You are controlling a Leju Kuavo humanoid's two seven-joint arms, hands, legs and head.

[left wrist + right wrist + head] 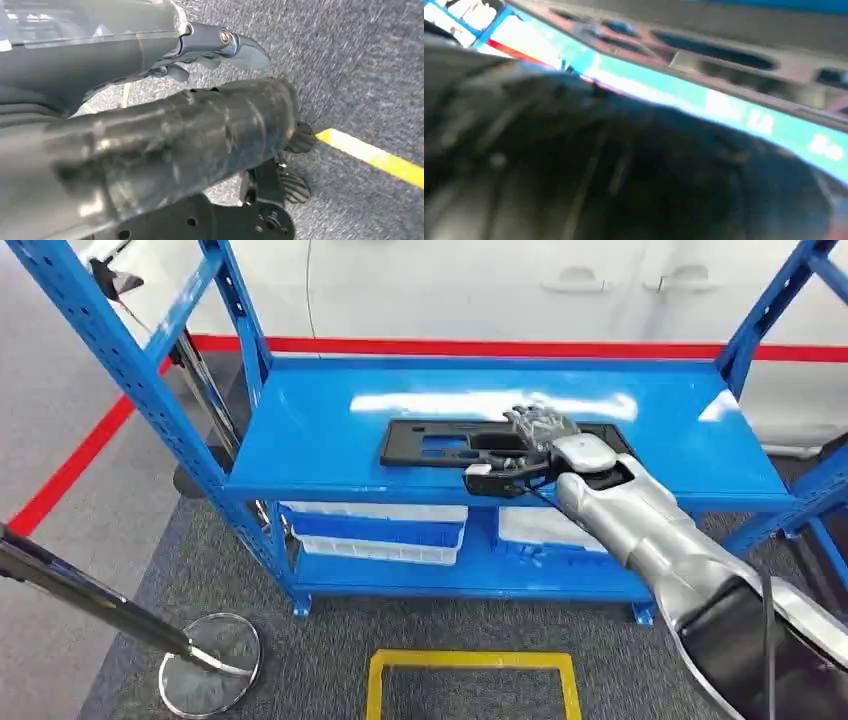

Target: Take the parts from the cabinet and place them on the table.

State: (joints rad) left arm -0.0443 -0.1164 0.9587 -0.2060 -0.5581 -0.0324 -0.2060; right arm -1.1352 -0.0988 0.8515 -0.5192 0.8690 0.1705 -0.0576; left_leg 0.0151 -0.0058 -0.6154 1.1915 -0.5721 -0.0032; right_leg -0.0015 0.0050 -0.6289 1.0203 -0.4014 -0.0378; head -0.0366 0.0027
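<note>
While reaching over the blue shelving unit: right hand on the near right part of the flat black part, fingers over its top, thumb below the near edge; firm grip or mere touch, cannot tell. Part lying flat on top shelf. Left hand over grey carpet, fingers apart, holding nothing.

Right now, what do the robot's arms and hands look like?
The right arm is a smooth silver shell, black nearer the body, with a thin black cable alongside. Its right hand has pale grey fingers. The left hand has glossy dark grey casing and fingers.
</note>
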